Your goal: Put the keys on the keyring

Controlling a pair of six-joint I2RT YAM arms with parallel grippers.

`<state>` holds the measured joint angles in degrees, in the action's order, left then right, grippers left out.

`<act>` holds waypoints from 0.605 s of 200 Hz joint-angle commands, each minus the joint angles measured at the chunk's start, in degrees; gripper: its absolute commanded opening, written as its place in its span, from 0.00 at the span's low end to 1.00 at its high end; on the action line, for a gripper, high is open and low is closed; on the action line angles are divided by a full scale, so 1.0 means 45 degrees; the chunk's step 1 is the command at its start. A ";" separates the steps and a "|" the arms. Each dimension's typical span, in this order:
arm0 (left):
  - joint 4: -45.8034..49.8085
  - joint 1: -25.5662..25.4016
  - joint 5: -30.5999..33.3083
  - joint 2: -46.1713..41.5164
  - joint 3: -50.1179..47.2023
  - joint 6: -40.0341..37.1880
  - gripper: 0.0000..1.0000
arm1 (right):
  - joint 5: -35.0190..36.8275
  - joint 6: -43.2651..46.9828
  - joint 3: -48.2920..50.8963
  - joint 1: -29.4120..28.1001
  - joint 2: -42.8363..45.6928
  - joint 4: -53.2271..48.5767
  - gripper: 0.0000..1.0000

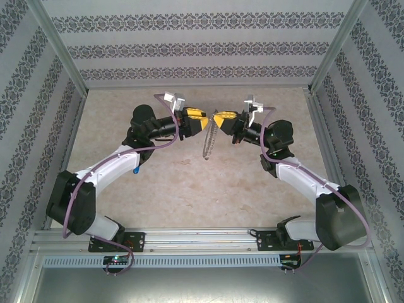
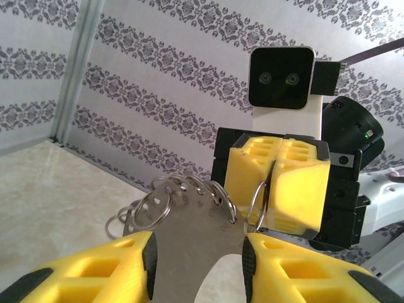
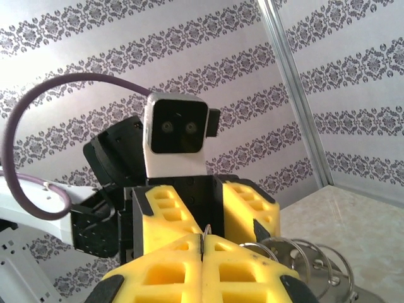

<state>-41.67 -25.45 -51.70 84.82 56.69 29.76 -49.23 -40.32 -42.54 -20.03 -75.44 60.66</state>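
Both arms rise from their bases at the near edge of the counter point(image 1: 189, 196) and bend inward, so that their wrists meet nose to nose above its middle. The left arm point(image 1: 113, 167) sweeps up from the left with its elbow out and its forearm pointing right; the right arm point(image 1: 303, 177) mirrors it. The left jaws stand part-way apart, with a flat metal plate point(image 2: 189, 233) by the yellow fingers point(image 2: 95, 268); whether it is between them and they press on it cannot be told. The right jaws are closed tight, pinching the thin wire of the keyring point(image 1: 208, 144), with their tips just beside the left ones.
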 commanded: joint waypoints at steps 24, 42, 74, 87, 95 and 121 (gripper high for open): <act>-0.2622 -0.0106 -0.0907 0.0350 0.0157 0.1550 0.41 | 0.0032 -0.0183 -0.0637 -0.0255 -0.0327 0.1088 0.00; -0.3053 -0.0106 -0.0991 0.0460 0.0150 0.1835 0.41 | 0.0042 -0.0239 -0.0658 -0.0310 -0.0477 0.1167 0.00; -0.3357 -0.0123 -0.1086 0.0615 0.0213 0.2047 0.38 | 0.0042 -0.0286 -0.0687 -0.0361 -0.0594 0.1254 0.00; -0.3431 -0.0106 -0.1146 0.0664 0.0259 0.2125 0.34 | 0.0047 -0.0280 -0.0682 -0.0372 -0.0599 0.1253 0.00; -0.3500 -0.0106 -0.1215 0.0716 0.0274 0.2183 0.32 | 0.0062 -0.0279 -0.0672 -0.0361 -0.0603 0.1264 0.00; -0.3708 -0.0106 -0.1225 0.0777 0.0217 0.2290 0.31 | 0.0081 -0.0272 -0.0653 -0.0335 -0.0599 0.1246 0.00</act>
<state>-53.23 -25.45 -55.64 87.92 56.69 38.44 -49.10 -40.82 -43.46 -20.88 -78.17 62.13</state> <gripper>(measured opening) 0.306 0.065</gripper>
